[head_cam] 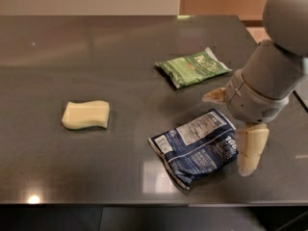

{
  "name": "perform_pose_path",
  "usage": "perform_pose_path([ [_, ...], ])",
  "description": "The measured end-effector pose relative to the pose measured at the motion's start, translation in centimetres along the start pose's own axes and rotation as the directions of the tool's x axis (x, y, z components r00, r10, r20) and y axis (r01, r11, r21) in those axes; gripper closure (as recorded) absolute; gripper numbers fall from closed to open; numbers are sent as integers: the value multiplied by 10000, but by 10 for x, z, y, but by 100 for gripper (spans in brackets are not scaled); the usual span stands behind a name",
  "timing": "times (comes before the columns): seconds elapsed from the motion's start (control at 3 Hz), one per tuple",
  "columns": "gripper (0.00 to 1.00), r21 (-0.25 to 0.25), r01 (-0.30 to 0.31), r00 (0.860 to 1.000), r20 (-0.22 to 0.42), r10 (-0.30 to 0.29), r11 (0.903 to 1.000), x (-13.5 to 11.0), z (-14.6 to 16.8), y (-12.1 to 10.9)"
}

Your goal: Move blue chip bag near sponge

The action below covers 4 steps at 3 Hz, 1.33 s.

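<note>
The blue chip bag (pixel 195 145) lies flat on the dark table, front right of centre, with its white label panel up. The pale yellow sponge (pixel 85 114) lies well to its left. My gripper (pixel 233 124) is at the bag's right end and is open. One cream finger (pixel 250 149) hangs down beside the bag's right edge, and the other fingertip (pixel 214 96) shows just behind the bag. The bag's right end lies between them. I cannot tell whether the fingers touch the bag.
A smaller green bag (pixel 192 68) lies behind the blue bag, right of centre. The dark table (pixel 96 47) has its front edge just below the blue bag and its right edge under my arm (pixel 272 76).
</note>
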<state>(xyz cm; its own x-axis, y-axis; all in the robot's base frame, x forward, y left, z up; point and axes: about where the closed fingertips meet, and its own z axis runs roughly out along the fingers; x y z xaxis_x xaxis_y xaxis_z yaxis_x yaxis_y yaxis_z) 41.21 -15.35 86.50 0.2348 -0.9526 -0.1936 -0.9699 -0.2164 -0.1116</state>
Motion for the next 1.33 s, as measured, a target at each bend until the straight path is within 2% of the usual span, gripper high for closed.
perform_pose_path([
  [0.33,0,-87,425,9987,281,-422,9991,-1,20,4],
  [0.67,2,25,640,9972,392,-641,9979,-3,33,-1],
  [1.33,47,154,712,9961,510,-719,9973,-7,37,-16],
])
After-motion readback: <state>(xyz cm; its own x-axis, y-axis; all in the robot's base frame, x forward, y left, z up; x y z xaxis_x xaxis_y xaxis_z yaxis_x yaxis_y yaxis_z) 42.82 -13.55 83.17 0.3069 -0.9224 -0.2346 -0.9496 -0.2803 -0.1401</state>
